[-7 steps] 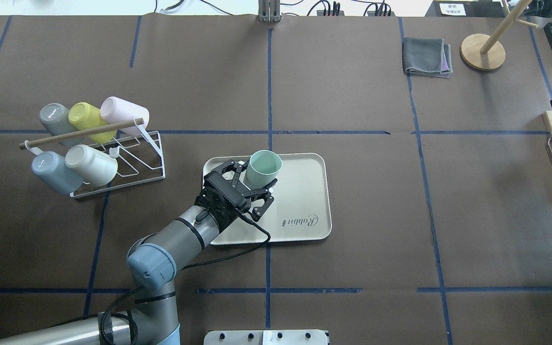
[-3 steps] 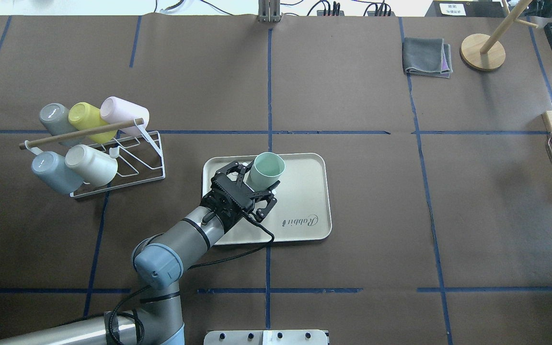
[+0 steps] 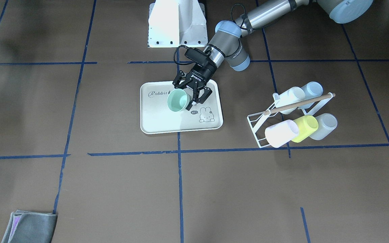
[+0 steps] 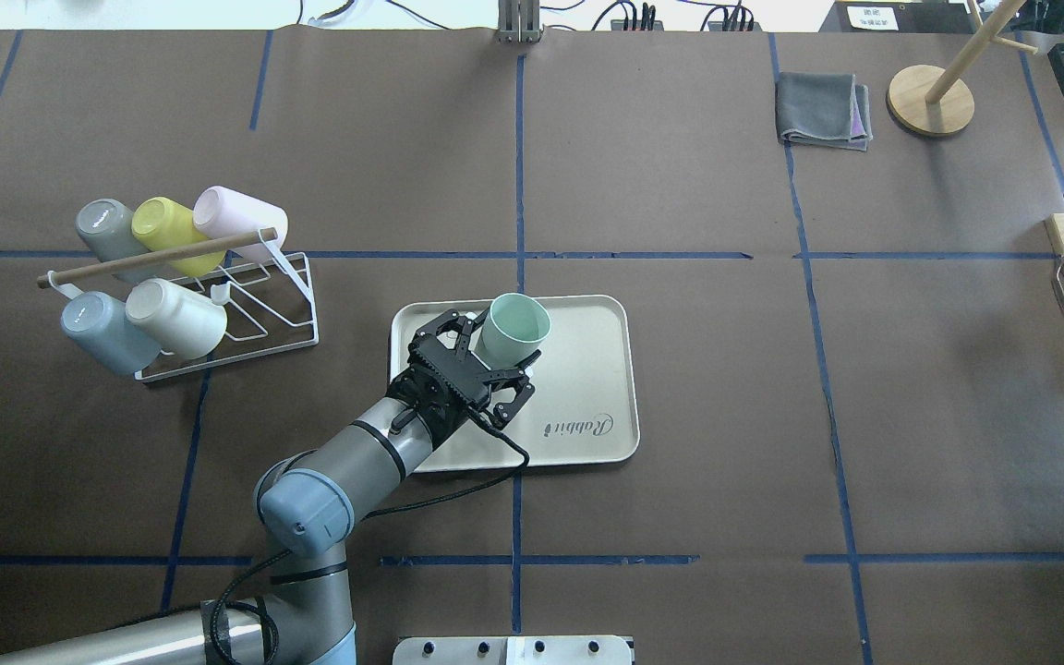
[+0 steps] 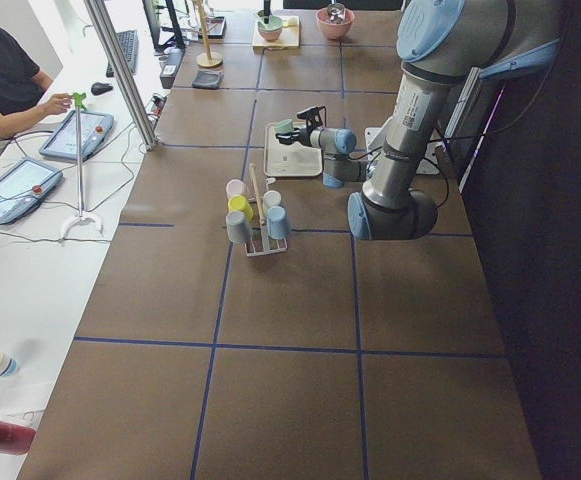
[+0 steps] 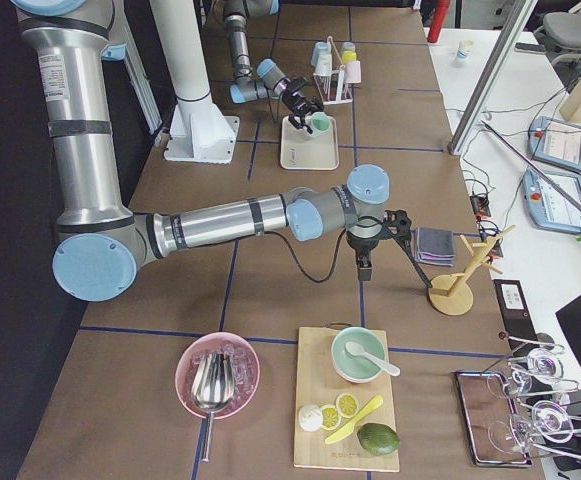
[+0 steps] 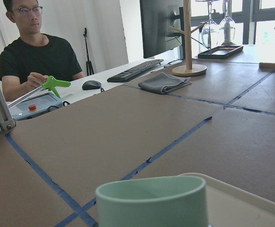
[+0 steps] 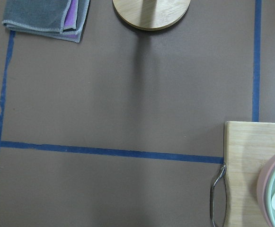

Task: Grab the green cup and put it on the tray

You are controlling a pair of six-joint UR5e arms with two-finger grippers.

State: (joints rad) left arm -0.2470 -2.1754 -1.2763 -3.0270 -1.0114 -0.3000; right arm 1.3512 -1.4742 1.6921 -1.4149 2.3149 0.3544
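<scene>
Overhead exterior view is taken first: how is the claw found?

The left gripper (image 4: pixel 498 348) is opening around the green cup (image 4: pixel 514 325). The cup is upright, mouth up, over the tray (image 4: pixel 587 369), toward 11 o'clock from the tray's middle. Whether its base touches the tray cannot be told.

What could go wrong from here?

If the fingers are opened further while the cup hangs above the tray or leans, the light cup may be tipped, or dragged by one finger.

And the arm?

The left arm (image 4: pixel 370 450) is stretched low from 7 o'clock, wrist nearly level. The right gripper (image 6: pixel 375 250) is seen well apart; it is open.
</scene>
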